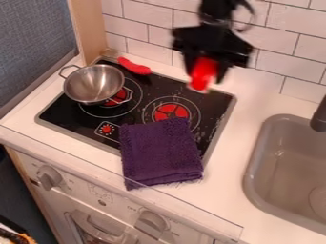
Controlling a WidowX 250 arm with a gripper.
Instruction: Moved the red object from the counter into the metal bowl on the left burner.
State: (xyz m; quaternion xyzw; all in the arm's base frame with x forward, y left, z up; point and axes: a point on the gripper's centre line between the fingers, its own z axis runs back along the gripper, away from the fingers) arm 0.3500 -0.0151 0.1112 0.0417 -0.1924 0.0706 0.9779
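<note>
The black gripper [205, 78] hangs above the back right of the stove, shut on a red object [203, 74] that is held upright between its fingers, with a paler lower end. To the left and lower down, the metal bowl [94, 84] with two wire handles stands on the left burner. Its visible inside is bare metal.
Another red, elongated object [134, 66] lies at the stove's back edge, right of the bowl. A folded purple cloth [161, 151] covers the stove's front right. The grey sink [255, 178] is at the right; a tiled wall [149, 34] stands behind.
</note>
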